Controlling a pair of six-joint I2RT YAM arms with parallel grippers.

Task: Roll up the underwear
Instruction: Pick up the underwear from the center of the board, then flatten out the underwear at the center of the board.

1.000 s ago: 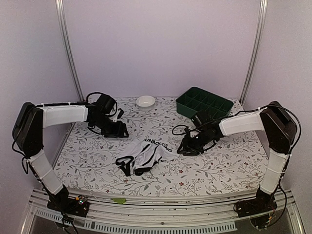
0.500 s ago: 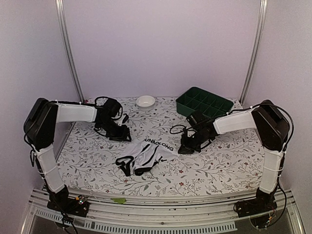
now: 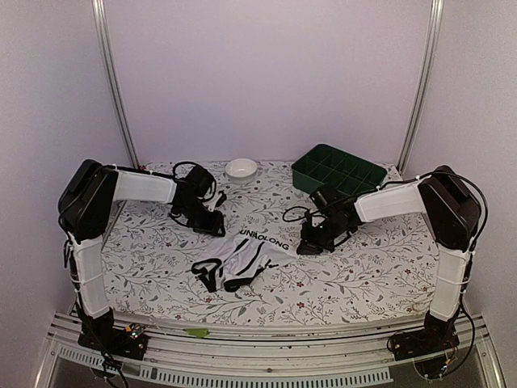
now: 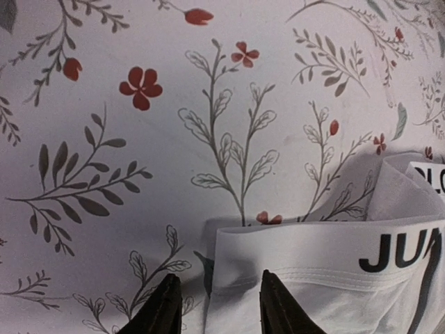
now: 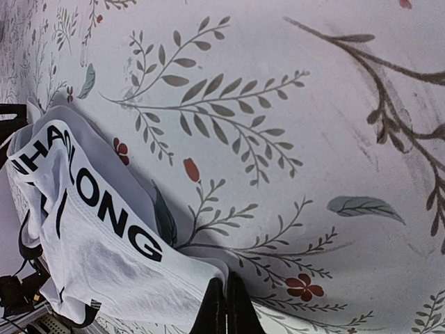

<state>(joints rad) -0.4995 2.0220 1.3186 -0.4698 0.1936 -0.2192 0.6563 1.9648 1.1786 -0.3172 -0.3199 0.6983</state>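
Note:
The underwear (image 3: 242,255) lies crumpled in the middle of the floral cloth. It is white with black side stripes and a white waistband with black lettering. My left gripper (image 3: 213,227) is open at its left waistband corner. In the left wrist view the fingertips (image 4: 167,307) straddle the edge of the white band (image 4: 327,275), one over the cloth and one over the fabric. My right gripper (image 3: 308,243) is at the right waistband corner. In the right wrist view it (image 5: 227,306) is shut, pinching the corner of the lettered band (image 5: 104,216).
A small white round bowl (image 3: 241,167) stands at the back centre. A dark green compartment tray (image 3: 339,171) stands at the back right. The floral tablecloth (image 3: 380,267) covers the table. A metal rail runs along the near edge.
My left gripper has moved right and nearer, reaching the underwear's left waistband corner. My right gripper has stayed almost still at the right corner.

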